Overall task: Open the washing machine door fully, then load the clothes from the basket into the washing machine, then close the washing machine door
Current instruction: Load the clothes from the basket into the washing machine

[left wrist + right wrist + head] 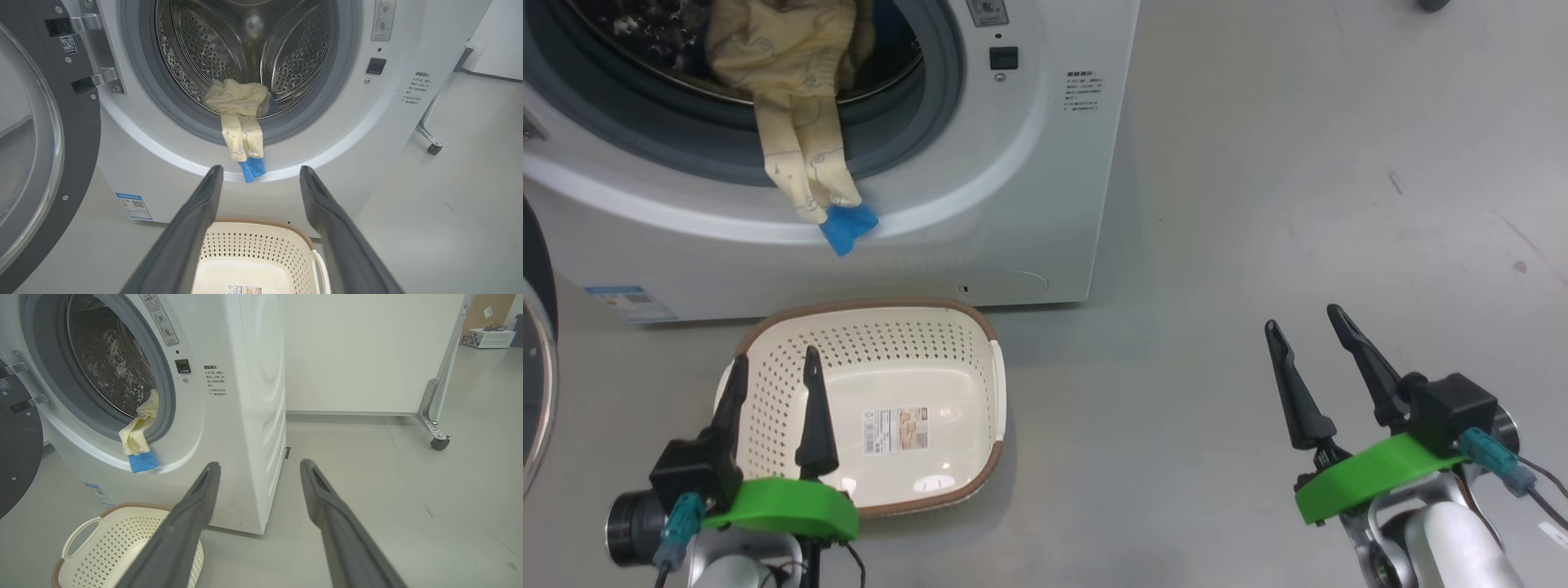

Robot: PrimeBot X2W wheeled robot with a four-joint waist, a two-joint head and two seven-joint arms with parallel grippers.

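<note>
Left gripper point(776, 357): we see it wide open, empty, over the basket point(907, 347).
Right gripper point(1301, 318): wide open, empty, above floor point(1258, 204).
Clothes point(241, 118): in the washer point(135, 163) mouth, blue cuff hanging out.
Door point(81, 134): our left wrist view shows it swung open.

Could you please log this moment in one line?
door open | basket empty | clothes hanging over seal | left gripper open | right gripper open
</note>
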